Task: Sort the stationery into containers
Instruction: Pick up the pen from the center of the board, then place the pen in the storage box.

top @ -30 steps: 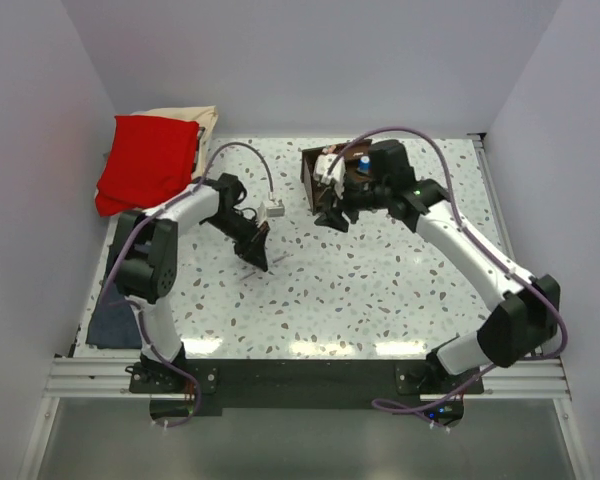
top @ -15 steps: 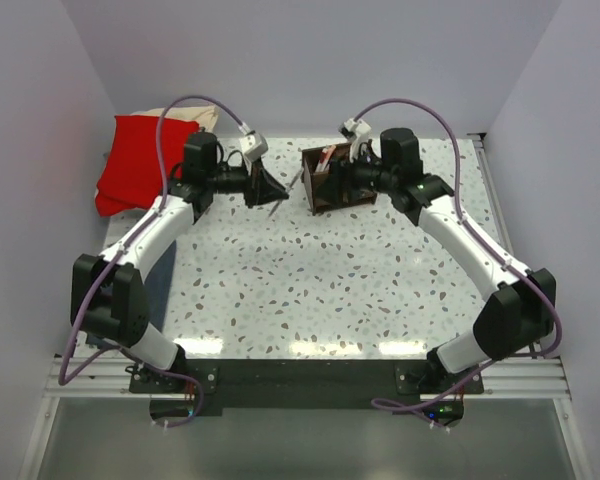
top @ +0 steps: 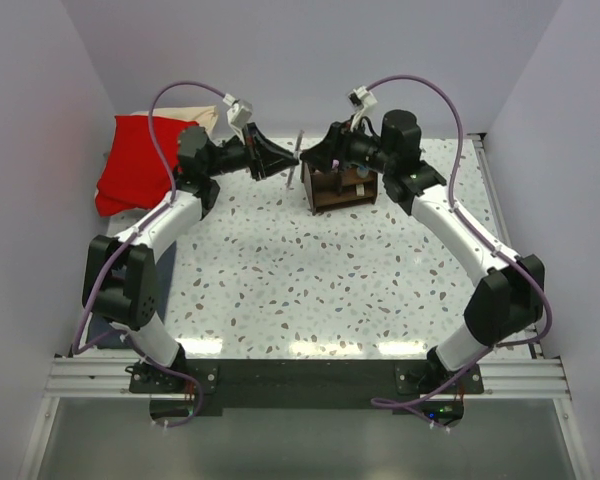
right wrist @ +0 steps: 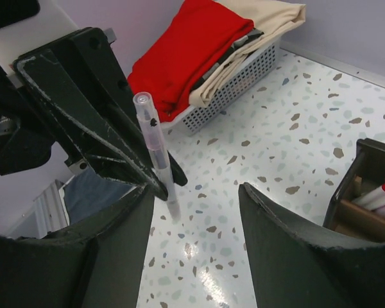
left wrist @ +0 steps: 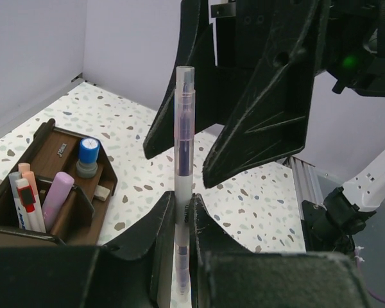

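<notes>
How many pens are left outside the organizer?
1: the clear pen, pinched upright in the left fingers, in the air beside the organizer with the open right fingers facing it. None shows on the table, though the arms may hide some.

pen (left wrist: 183, 160): frosted plastic | organizer (left wrist: 56, 149): matt wood | table (top: 310, 272): glossy speckled
</notes>
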`<state>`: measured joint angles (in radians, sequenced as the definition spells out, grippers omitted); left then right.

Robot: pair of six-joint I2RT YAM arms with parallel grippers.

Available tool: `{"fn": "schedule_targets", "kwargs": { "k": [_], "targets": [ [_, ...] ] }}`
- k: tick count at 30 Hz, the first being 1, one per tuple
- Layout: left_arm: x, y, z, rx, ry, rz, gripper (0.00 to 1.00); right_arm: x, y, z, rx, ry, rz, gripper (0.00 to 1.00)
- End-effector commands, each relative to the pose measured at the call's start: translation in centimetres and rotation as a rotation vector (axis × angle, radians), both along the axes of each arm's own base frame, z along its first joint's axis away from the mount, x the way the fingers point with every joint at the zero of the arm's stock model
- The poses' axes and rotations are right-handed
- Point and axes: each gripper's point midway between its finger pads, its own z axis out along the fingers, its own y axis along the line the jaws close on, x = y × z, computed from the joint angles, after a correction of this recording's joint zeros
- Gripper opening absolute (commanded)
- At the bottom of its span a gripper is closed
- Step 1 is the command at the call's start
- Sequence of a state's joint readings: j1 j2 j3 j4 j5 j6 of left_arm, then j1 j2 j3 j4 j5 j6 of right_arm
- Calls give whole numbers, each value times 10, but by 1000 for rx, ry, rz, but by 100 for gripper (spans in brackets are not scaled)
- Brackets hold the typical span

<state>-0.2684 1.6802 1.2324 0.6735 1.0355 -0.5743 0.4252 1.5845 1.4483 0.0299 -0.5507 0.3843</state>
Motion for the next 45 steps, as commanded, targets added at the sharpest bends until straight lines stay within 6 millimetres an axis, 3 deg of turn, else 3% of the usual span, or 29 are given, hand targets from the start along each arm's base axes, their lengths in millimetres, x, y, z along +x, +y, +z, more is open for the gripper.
{"fn": "schedule_targets", "kwargs": {
  "k": [1, 7, 11, 18, 26, 34, 35, 36, 37, 38, 41, 45],
  "targets": [
    [-2, 2, 32, -47, -79, -1, 0, 4, 9, 42, 93, -91, 30, 59],
    [-5, 2, 27, -40, -64, -3, 0, 3, 14, 43, 110, -90, 55, 55],
    [-7, 0, 23, -37, -52, -6, 0, -10, 25, 51, 126, -113, 111, 47],
    [-5, 0, 23, -45, -48, -5, 0, -27, 32, 56, 124, -123, 153, 44],
    [-5, -1, 23, -47, -46, -8, 0, -24, 35, 54, 115, -137, 151, 16],
    [-4, -2, 19, -43, -44, -15, 0, -15, 40, 48, 111, -135, 144, 11],
    [-4, -2, 18, -42, -41, -15, 0, -15, 41, 49, 111, -142, 148, 9],
    [-3, -2, 17, -41, -38, -14, 0, -12, 41, 48, 109, -143, 145, 0],
    [-2, -2, 16, -40, -36, -13, 0, -10, 42, 47, 107, -143, 138, 0],
    [-1, -2, 14, -37, -27, -6, 2, -9, 42, 47, 106, -146, 138, 0],
    [8, -1, 7, -19, -22, 24, 38, -6, 45, 43, 99, -152, 145, 0],
    [20, 4, 1, 53, -56, 62, 55, 2, 41, 42, 71, -191, 134, 0]
  ]
}}
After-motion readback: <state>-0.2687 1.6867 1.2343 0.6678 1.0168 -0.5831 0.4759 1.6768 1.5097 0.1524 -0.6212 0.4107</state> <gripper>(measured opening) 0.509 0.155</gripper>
